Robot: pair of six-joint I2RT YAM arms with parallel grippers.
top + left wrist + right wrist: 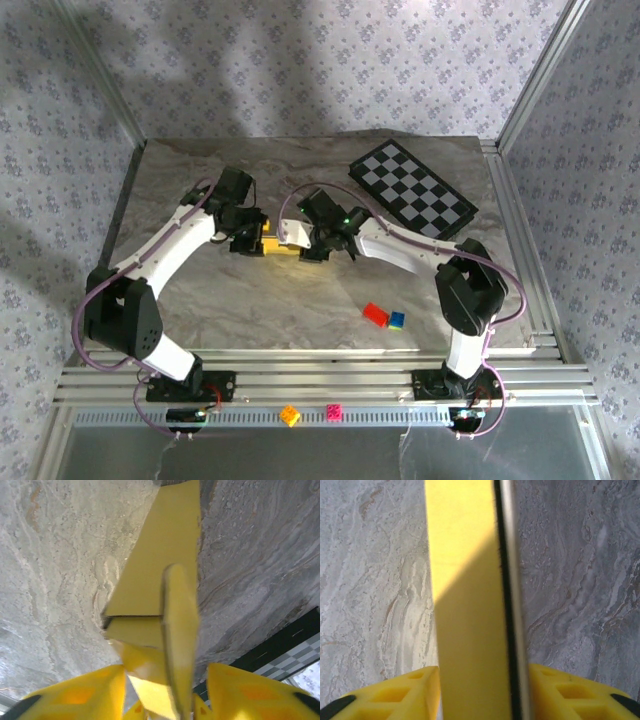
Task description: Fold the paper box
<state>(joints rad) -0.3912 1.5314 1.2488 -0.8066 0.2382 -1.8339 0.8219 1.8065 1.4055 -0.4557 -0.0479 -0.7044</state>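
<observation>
both your grippers flank the paper box point(272, 244) mid-table, long axis left-right. left gripper point(247, 240) sits half open round a flap point(180, 630), gripping nothing; right gripper point(318, 246) straddles a panel point(465, 630), can't tell if clamped.

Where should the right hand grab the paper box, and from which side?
Across the width of the paper box, coming from its right end along its length. It is long and slim, so its long sides should fit between the fingers of the right hand.
</observation>
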